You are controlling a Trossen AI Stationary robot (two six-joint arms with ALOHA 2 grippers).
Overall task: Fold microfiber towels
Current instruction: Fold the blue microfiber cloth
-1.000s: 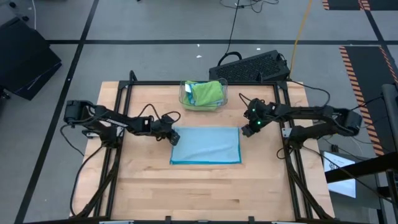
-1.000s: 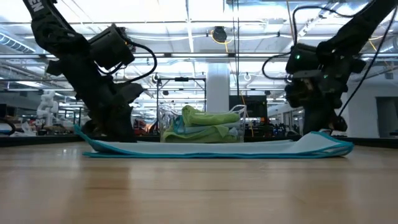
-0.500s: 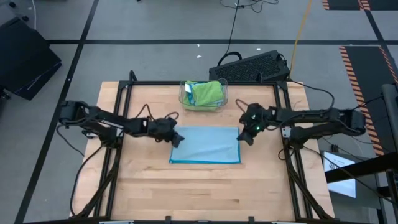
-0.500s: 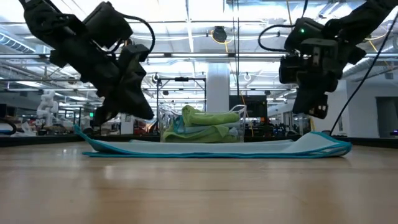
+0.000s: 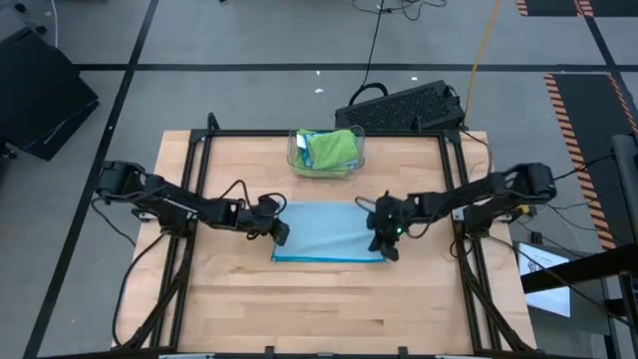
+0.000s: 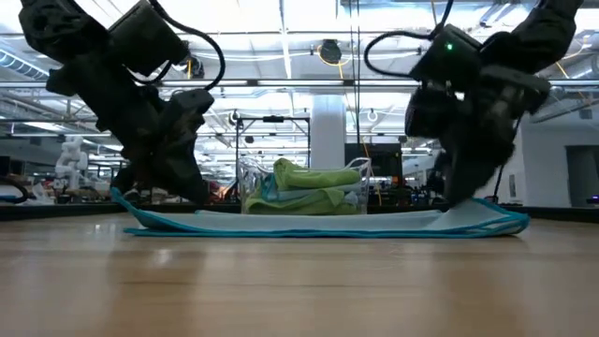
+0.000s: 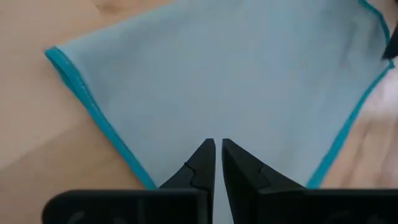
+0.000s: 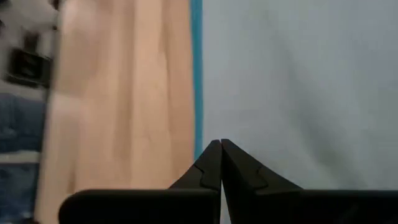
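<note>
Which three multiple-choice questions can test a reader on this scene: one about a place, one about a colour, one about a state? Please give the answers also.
1. Where does the clear bin stand?
A. at the table's far edge, in the middle
B. at the near left corner
C. on top of the flat towel

2. What colour is the towel spread on the table?
A. lime green
B. light blue with a darker blue edge
C. white

3. How are the fingers of the right gripper?
A. wide open
B. closed together
C. holding a green towel

Answers: 1 A, the high view shows the bin behind the flat towel, apart from it. 2 B, both wrist views show the pale cloth and its teal border. 3 B, in the right wrist view the fingertips meet with nothing between them.
</note>
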